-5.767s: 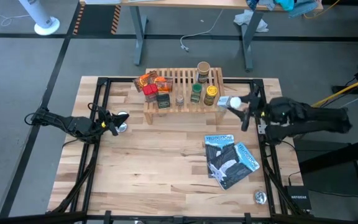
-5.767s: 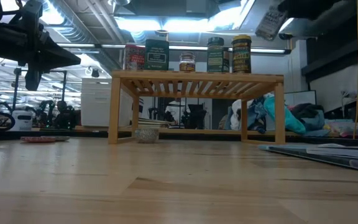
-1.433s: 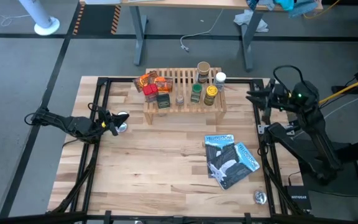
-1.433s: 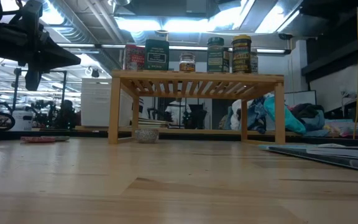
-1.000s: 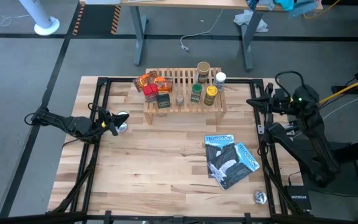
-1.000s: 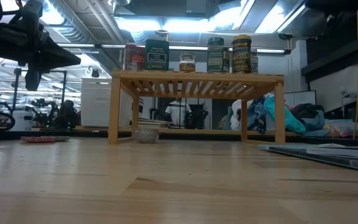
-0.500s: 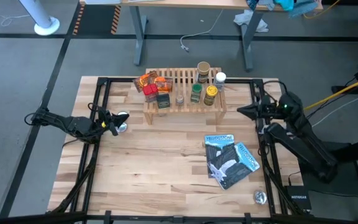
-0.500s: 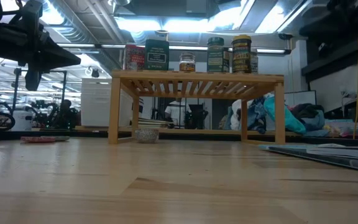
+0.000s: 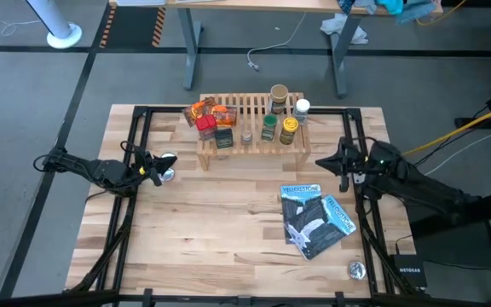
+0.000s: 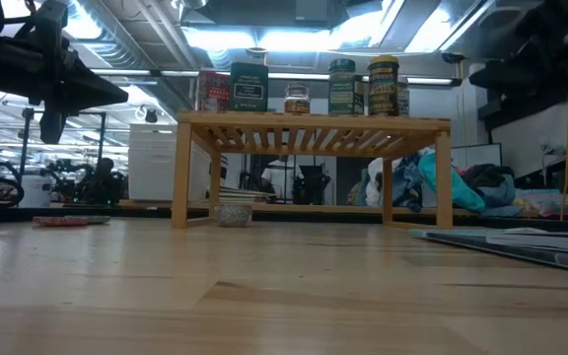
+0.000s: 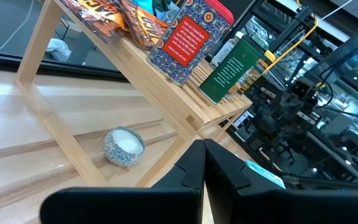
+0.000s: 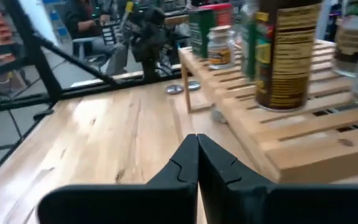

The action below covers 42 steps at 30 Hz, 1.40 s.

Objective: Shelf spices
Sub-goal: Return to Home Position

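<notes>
Hovering off the right end of the shelf (image 9: 247, 107), our right end effector (image 9: 321, 161) is pressed together and empty; the spices (image 9: 268, 125) stand on its slats, so we judge nothing remains to carry. Our left end effector (image 9: 157, 169), also pressed together, waits over the surface (image 9: 228, 222) at its left side.

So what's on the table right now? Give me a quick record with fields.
shelf: far side of the table, upright
spices: jars, tin and packets, all on the shelf
left gripper: shut, empty, at the table's left
right gripper: shut, empty, right of the shelf
booklets: flat on the table, near right
</notes>
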### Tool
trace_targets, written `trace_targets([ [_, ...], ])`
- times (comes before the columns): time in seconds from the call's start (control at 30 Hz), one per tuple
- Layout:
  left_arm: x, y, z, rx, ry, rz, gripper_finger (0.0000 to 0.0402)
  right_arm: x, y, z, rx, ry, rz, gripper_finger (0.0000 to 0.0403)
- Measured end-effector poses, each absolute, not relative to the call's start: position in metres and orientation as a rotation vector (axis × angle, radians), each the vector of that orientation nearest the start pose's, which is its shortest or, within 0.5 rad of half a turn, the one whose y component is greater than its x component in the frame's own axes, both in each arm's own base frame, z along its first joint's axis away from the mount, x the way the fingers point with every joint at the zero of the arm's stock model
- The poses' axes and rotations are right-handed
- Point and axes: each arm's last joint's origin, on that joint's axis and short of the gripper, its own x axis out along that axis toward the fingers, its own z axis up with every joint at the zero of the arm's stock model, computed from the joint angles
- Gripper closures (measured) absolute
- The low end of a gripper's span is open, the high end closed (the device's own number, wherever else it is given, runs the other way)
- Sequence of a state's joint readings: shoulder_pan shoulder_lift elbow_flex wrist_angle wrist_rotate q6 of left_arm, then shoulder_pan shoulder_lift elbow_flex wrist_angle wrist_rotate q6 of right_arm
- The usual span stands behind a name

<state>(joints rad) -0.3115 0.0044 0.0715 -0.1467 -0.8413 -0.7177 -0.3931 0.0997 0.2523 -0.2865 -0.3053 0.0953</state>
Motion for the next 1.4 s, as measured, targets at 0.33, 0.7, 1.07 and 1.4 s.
trace_targets([
  [0.33,0.086,-0.005,0.174,-0.657,-0.125,0.529,0.0402,0.083,-0.018,0.192,0.082,0.128,-0.069,0.0398],
  [0.7,0.086,-0.005,0.174,-0.656,-0.125,0.529,0.0402,0.086,-0.016,0.184,0.099,0.086,0.018,0.0398],
  [1.07,0.086,-0.005,0.174,-0.656,-0.125,0.529,0.0402,0.087,-0.018,0.177,0.057,0.132,-0.034,0.0398],
  [1.4,0.086,-0.005,0.174,-0.656,-0.124,0.529,0.0402,0.089,-0.019,0.174,0.027,0.107,-0.058,0.0398],
])
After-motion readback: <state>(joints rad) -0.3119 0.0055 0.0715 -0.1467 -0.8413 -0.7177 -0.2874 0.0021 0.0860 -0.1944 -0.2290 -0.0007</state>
